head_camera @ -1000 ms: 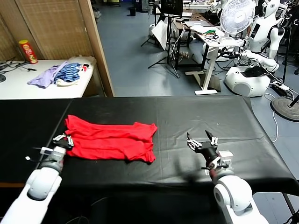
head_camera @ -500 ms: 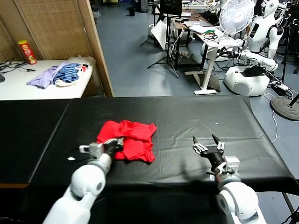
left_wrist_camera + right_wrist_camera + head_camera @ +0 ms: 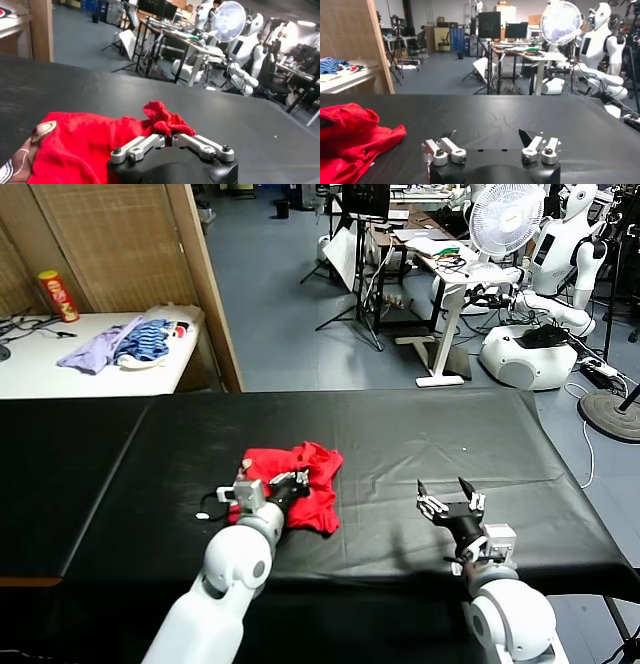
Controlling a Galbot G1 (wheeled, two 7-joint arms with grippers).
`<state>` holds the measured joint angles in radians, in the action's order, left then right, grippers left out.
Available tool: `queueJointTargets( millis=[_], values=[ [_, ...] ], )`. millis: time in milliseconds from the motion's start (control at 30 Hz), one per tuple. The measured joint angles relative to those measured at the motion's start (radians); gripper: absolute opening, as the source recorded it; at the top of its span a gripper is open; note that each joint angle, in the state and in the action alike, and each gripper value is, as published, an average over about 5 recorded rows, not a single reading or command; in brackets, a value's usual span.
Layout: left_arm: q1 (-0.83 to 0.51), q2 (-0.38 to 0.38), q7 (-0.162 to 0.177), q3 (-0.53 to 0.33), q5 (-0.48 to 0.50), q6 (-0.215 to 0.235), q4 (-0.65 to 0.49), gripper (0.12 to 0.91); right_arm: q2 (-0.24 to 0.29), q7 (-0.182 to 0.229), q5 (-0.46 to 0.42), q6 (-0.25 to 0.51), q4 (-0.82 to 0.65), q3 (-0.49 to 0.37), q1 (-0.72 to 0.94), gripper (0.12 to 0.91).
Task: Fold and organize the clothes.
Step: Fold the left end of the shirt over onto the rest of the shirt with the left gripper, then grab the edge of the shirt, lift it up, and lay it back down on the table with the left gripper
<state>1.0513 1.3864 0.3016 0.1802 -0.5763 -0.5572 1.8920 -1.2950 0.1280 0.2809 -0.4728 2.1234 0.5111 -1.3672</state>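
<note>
The red T-shirt lies bunched on the black table, its left part doubled over onto its right part. My left gripper is shut on a pinched fold of the red cloth and holds it over the right half of the shirt. A brownish print shows on the shirt at the near edge of the left wrist view. My right gripper stands open above bare table, right of the shirt, with nothing between its fingers.
A white side table at the back left carries lilac and blue-striped garments and a red can. A wooden partition stands behind. The black table's front edge is close to both arms.
My left gripper has dragged the shirt's left end rightward across the table, folding the long spread shirt into a compact bunch. The right gripper has drifted slightly right and stayed open.
</note>
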Motion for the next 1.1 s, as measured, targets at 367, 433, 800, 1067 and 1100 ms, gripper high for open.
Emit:
queueJointTargets(
  millis=[367, 433, 800, 1067, 1100],
  values=[
    [0.016, 0.057, -0.062, -0.015, 0.025, 0.042, -0.004, 0.502, 0.021, -0.014, 0.006, 0.004, -0.018, -0.023, 0.022, 0.798],
    [0.020, 0.067, -0.081, -0.019, 0.023, 0.058, 0.001, 0.618, 0.026, -0.016, 0.006, 0.004, -0.026, -0.035, 0.032, 0.798],
    [0.061, -0.021, -0.146, 0.059, 0.121, 0.152, 0.068, 0.797, 0.018, -0.062, -0.003, 0.022, -0.121, -0.209, 0.158, 0.798],
    [0.159, -0.121, -0.158, 0.203, 0.161, 0.191, 0.048, 0.798, -0.027, -0.081, -0.110, 0.044, -0.296, -0.396, 0.323, 0.798],
    [0.172, -0.122, -0.160, 0.217, 0.164, 0.194, 0.045, 0.798, -0.031, -0.088, -0.138, 0.043, -0.320, -0.412, 0.338, 0.798]
  ],
)
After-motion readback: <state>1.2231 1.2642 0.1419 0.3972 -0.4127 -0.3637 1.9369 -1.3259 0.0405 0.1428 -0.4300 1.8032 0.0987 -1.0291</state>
